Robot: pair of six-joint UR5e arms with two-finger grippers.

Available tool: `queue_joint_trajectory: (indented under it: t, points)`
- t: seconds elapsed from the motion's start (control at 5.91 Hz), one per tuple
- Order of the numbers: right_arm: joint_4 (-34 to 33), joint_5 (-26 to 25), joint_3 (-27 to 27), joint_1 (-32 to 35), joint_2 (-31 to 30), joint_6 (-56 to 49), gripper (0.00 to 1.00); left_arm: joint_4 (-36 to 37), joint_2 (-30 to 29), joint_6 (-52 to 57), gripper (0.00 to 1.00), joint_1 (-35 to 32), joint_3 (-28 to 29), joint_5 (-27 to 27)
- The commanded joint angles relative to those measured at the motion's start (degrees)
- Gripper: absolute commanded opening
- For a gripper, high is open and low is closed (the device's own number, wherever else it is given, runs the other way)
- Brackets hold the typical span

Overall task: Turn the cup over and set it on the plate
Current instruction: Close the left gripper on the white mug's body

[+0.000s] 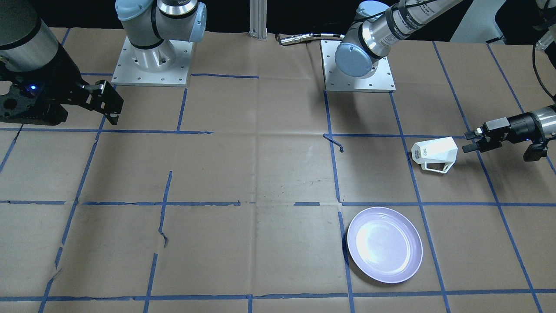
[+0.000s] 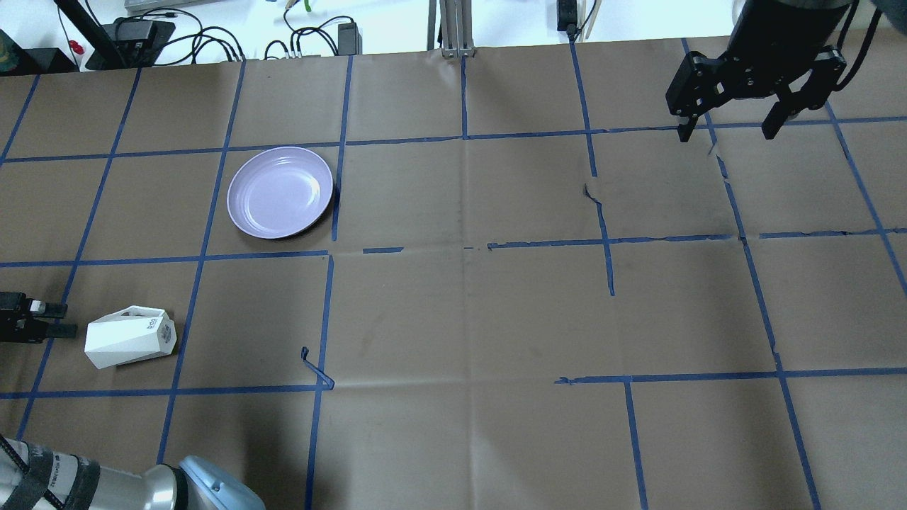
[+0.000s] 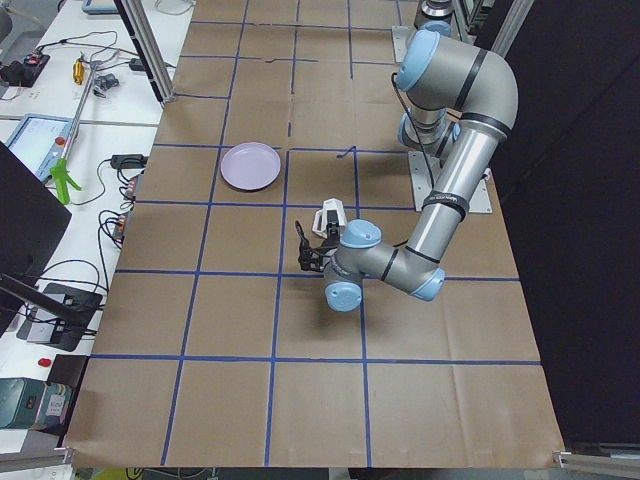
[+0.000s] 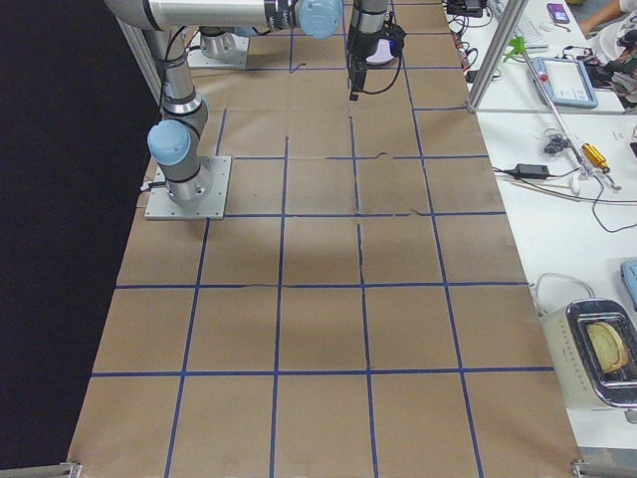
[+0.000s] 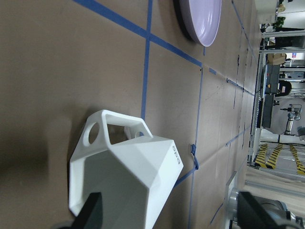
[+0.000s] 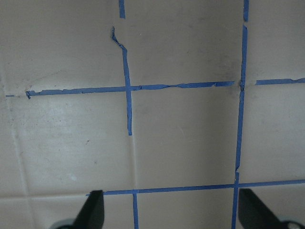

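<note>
The white faceted cup (image 1: 434, 153) lies on its side on the brown paper, handle toward the plate side. It also shows in the overhead view (image 2: 131, 336) and the left wrist view (image 5: 124, 181). The lavender plate (image 1: 384, 244) (image 2: 280, 191) sits empty, about one grid square from the cup. My left gripper (image 1: 470, 141) (image 2: 62, 320) is open, low and level, just short of the cup's wide end and not touching it. My right gripper (image 2: 728, 129) (image 1: 108, 106) is open and empty above the far side of the table.
Blue tape lines grid the paper, with a curled loose tape end (image 2: 315, 368) near the cup. The arm base plates (image 1: 358, 65) (image 1: 152, 61) stand at the robot's edge. Cables and desk gear (image 2: 142, 32) lie beyond the table's far edge.
</note>
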Motion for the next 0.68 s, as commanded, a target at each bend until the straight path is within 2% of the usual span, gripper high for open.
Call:
queue_joint_trajectory:
  t: [0.0,0.17,0.51]
  points:
    - [0.0,0.0,0.0,0.0,0.0,0.0,1.0,-3.2,-0.8,2.4,0.98,0.0,-0.4,0.1]
    - [0.0,0.0,0.0,0.0,0.0,0.0,1.0,-3.4,-1.7,2.5,0.97,-0.2,-0.3,-0.1]
    - [0.0,0.0,0.0,0.0,0.0,0.0,1.0,-3.5,-2.3,5.3,0.82,-0.2,-0.4,-0.1]
